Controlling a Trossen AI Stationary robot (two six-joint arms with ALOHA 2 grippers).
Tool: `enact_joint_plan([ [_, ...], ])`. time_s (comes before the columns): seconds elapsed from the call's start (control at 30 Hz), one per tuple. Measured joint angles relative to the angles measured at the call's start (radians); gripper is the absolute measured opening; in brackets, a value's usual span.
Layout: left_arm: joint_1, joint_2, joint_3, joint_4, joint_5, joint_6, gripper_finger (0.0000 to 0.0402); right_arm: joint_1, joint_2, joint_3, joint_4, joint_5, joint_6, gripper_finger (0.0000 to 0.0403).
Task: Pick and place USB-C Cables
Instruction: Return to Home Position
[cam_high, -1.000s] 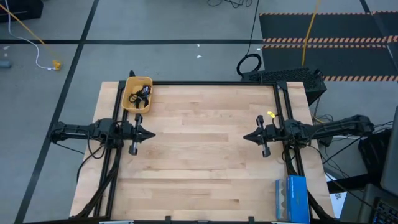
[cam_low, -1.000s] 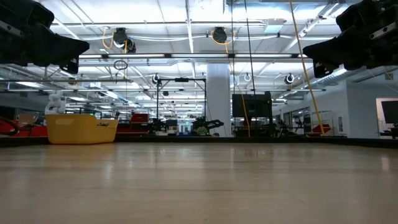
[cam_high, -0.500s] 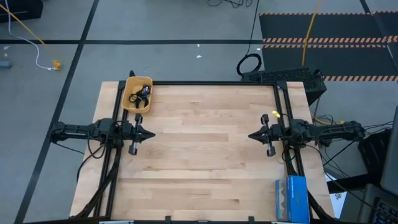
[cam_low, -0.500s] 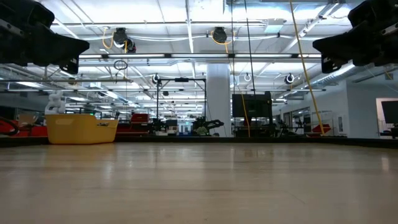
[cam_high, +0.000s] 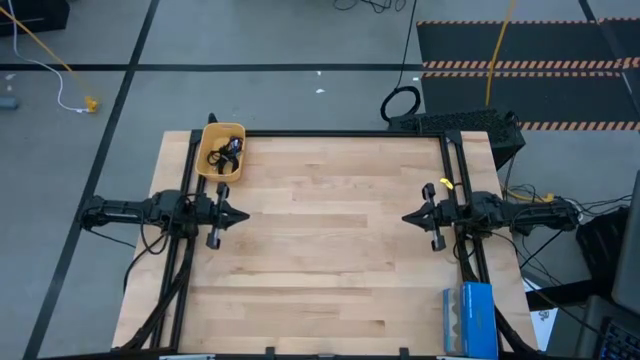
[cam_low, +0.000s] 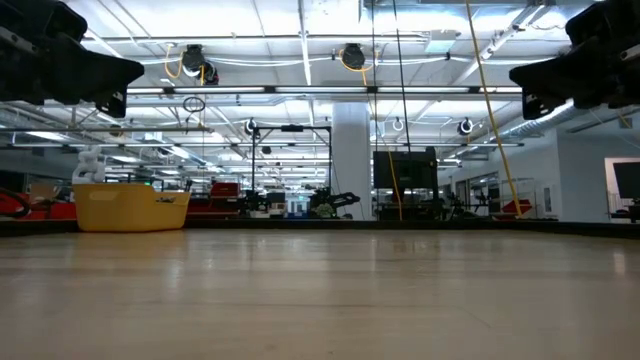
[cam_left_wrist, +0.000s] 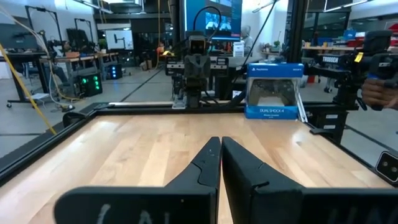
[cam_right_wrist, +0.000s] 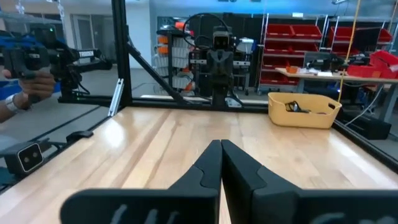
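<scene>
The USB-C cables (cam_high: 226, 153) lie as a dark tangle inside a yellow bin (cam_high: 209, 160) at the table's far left corner; single cables cannot be told apart. The bin also shows in the low view (cam_low: 130, 207) and the right wrist view (cam_right_wrist: 303, 109), where a bit of cable (cam_right_wrist: 293, 107) peeks over the rim. My left gripper (cam_high: 244, 215) hovers shut at the left edge, just nearer than the bin, pointing right. My right gripper (cam_high: 406, 217) hovers shut at the right edge, pointing left. Both stand above the table, touching nothing.
A blue DualShock 4 box (cam_high: 470, 318) sits at the table's near right corner, seen too in the left wrist view (cam_left_wrist: 272, 91). A black frame (cam_high: 340, 133) runs along the table's edges. Bare wood (cam_high: 320, 230) spans between the grippers. A person's hand (cam_right_wrist: 34, 79) shows beyond the table.
My right gripper has drawn back toward the table's right edge, staying shut and level. The left arm has kept still, and the bin and cables have not moved.
</scene>
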Motion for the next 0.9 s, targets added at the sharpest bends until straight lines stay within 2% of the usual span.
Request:
enact_joint_plan([
  [0.27,0.000,0.000,0.000,-0.019,-0.023,0.000,0.0019,0.000,0.001,0.000,-0.019,0.043,0.038,0.0000],
  [0.47,0.000,-0.002,0.001,-0.036,-0.047,0.003,0.0004,0.000,0.001,0.000,-0.016,0.046,0.028,0.0000],
  [0.67,0.000,-0.003,0.001,-0.029,-0.049,0.012,0.0015,0.000,0.001,0.000,-0.013,0.047,0.026,0.0000],
  [0.9,0.000,-0.002,0.001,-0.031,-0.046,0.012,0.0004,0.000,0.001,0.000,-0.013,0.047,0.026,0.0000],
])
